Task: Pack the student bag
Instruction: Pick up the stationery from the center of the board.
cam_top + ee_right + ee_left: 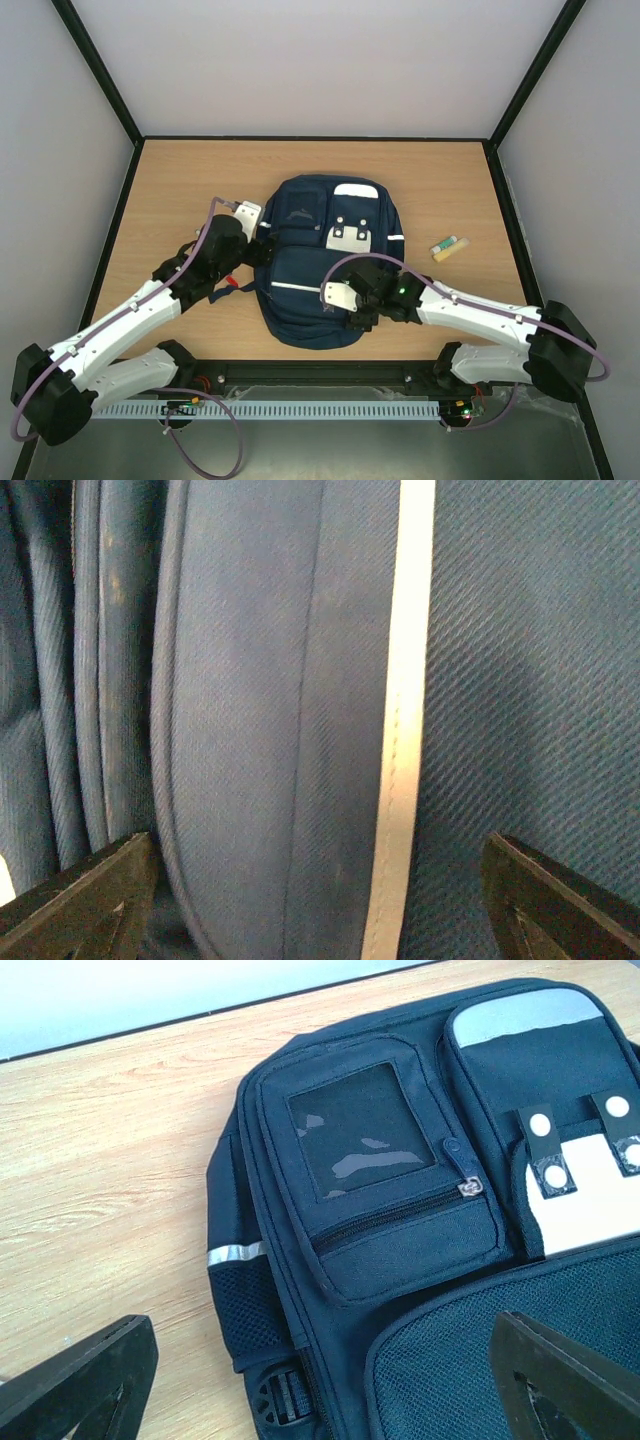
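- The student bag [320, 262] lies flat in the middle of the surface [180, 180], front up, its long axis running from the near edge to the far one.
- Right claw [358, 305] hangs released just above the bag's lower front pocket, by its white stripe [400, 720], gripping nothing.
- Left claw [262, 250], also released, sits at the bag's left flank, facing the small pocket's zip pull [467, 1186].
- A yellow tube [449, 248] lies right of the bag, nearer the right arm.
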